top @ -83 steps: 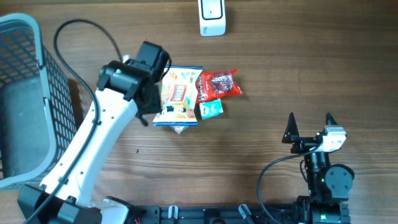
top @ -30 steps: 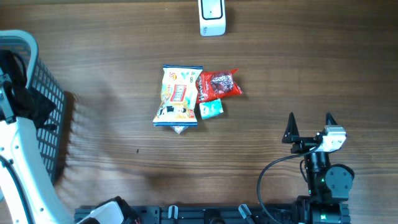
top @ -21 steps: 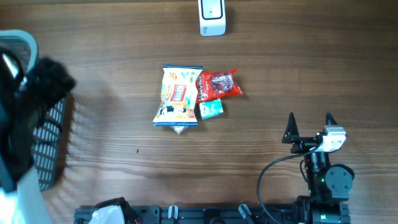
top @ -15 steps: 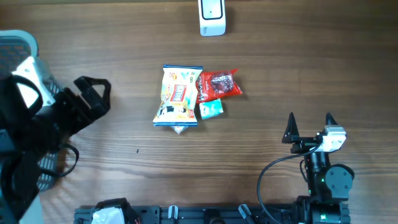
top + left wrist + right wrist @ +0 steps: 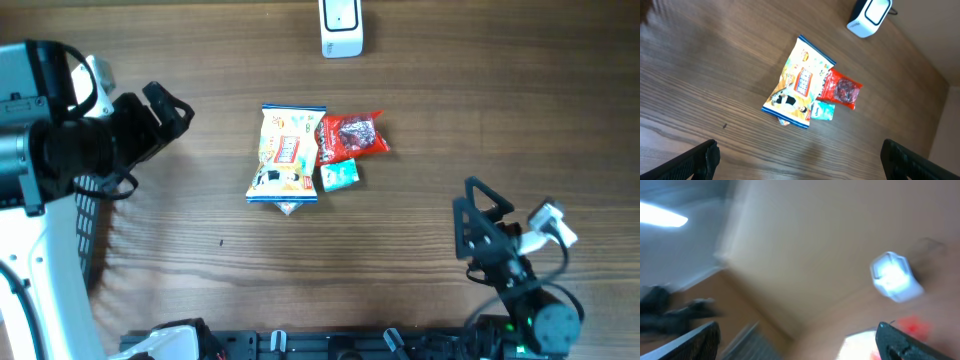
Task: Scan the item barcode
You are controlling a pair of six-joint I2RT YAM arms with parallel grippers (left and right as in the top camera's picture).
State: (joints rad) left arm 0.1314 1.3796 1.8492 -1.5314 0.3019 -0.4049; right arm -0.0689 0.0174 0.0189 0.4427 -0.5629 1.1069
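Both claws released and empty. Left gripper [image 5: 172, 108] jaws wide, right gripper [image 5: 474, 206] likewise. Items sit below the scanner [image 5: 341, 27], apart from it: yellow snack bag [image 5: 287, 155] slightly to its left, red packet [image 5: 350, 135] directly under, small teal packet [image 5: 340, 175] furthest down, all three touching. Bag's long axis runs toward/away from the scanner. Left gripper is well left of the scanner, right gripper lower-right and further out. Left arm looks nearer the bag, so I'd guess it takes the pick. Can't see any barcode
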